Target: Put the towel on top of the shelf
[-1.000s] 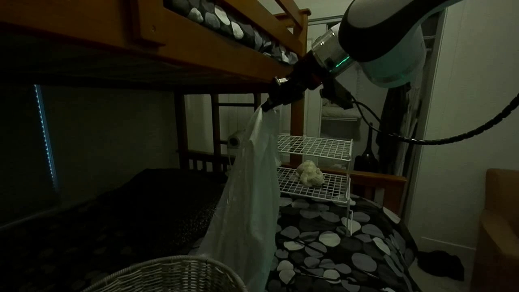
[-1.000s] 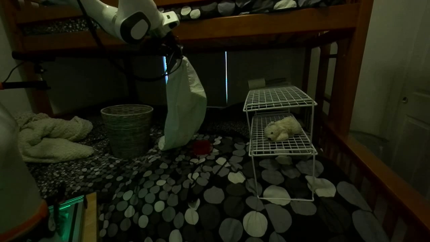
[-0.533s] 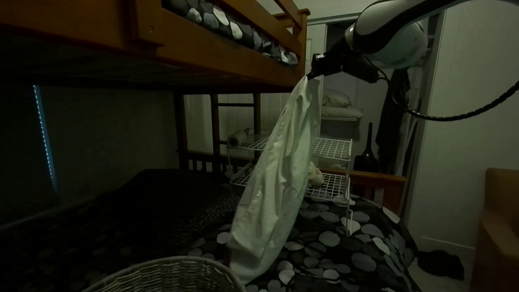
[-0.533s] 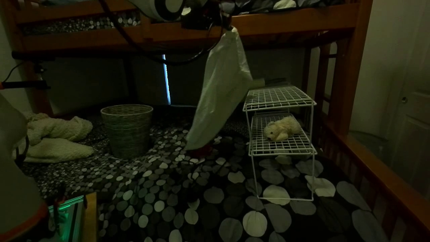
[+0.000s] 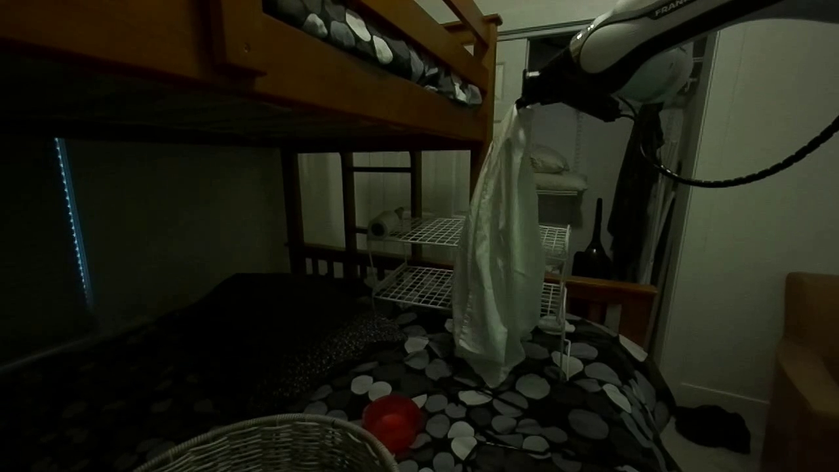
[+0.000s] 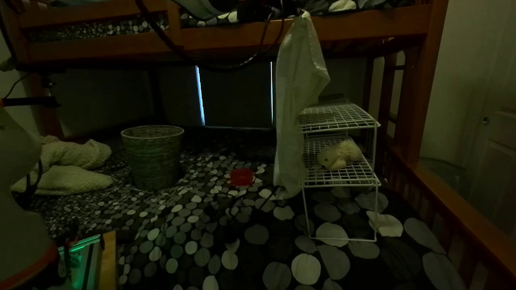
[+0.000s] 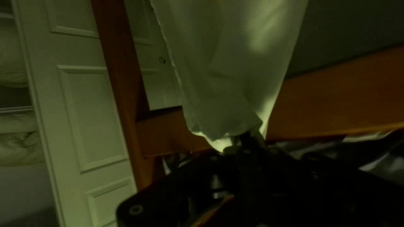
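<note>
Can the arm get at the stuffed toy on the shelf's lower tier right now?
Probably not: the gripper is shut on the hanging towel, and the upper tier sits over the stuffed toy.

Letters “FRAN” (image 5: 672, 10), slanted (the rest cut off), on the robot arm (image 5: 626, 49)

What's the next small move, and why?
I'd probably ease the hand across, over the top of the shelf. It pinches the towel well above that level, but in both exterior views the towel hangs in front of part of the shelf, its lower end well below the top.
</note>
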